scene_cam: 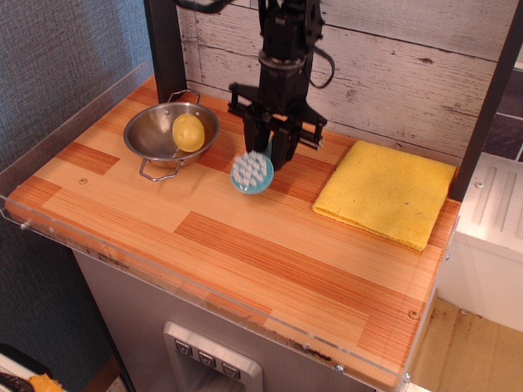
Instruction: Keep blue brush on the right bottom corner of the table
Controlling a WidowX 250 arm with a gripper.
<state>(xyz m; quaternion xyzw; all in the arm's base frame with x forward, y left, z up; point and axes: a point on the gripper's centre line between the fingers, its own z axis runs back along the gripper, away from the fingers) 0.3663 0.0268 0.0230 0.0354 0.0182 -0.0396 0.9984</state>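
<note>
The blue brush [252,172] hangs from my black gripper [270,153], round head down with its white bristle tufts facing the camera. My gripper is shut on the brush's handle, which is hidden between the fingers. The brush is held just above the striped wooden table [245,253], near the back middle, left of the yellow cloth [386,193]. I cannot tell if the head touches the table.
A steel bowl [167,133] with a yellow lemon-like object [188,131] stands at the back left. A clear acrylic rim [204,298] edges the table. A white plank wall is behind, with dark posts at the back left and right.
</note>
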